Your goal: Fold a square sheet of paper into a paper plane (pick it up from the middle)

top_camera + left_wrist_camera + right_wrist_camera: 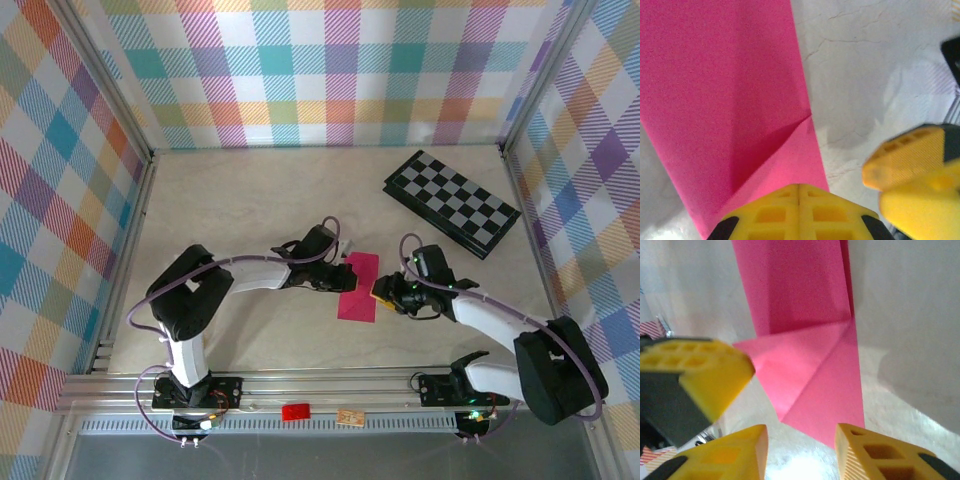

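The square sheet of paper (357, 287) lies on the table folded into a narrow magenta strip. In the right wrist view the sheet (805, 340) has one corner turned in as a raised triangular flap. A finished paper plane is out of view. My left gripper (335, 277) is at the strip's left edge, and its tips (799, 200) are shut together over the paper (725, 90). My right gripper (385, 295) stands open at the strip's right edge. Nothing sits between its fingers, and the paper's near corner lies just ahead of the right gripper (800, 450).
A black-and-grey checkerboard (452, 203) lies at the back right. A small red tag (295, 411) and a tan tag (349, 417) sit on the front rail. Plaid walls close in the table on three sides.
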Controlling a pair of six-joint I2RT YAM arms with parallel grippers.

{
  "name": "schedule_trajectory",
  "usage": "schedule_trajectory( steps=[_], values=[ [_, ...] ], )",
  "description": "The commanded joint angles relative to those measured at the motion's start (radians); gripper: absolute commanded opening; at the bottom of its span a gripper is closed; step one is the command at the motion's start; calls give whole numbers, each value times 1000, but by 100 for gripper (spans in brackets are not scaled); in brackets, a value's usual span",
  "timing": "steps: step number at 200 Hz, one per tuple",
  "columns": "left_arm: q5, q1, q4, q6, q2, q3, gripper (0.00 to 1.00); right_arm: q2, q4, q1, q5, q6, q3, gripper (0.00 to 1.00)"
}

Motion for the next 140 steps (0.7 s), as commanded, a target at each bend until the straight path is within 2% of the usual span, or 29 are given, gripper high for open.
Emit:
schedule_trajectory(
  steps=[1,73,140],
  values=[
    [-38,3,-96,56,57,12,2,-26,-84,43,54,30,-8,46],
    [-34,2,-50,20,60,-56,1,68,-36,157,90,105,34,49],
    [-27,2,-17,-7,52,-87,0,138,-6,187,112,118,69,49]
  ],
)
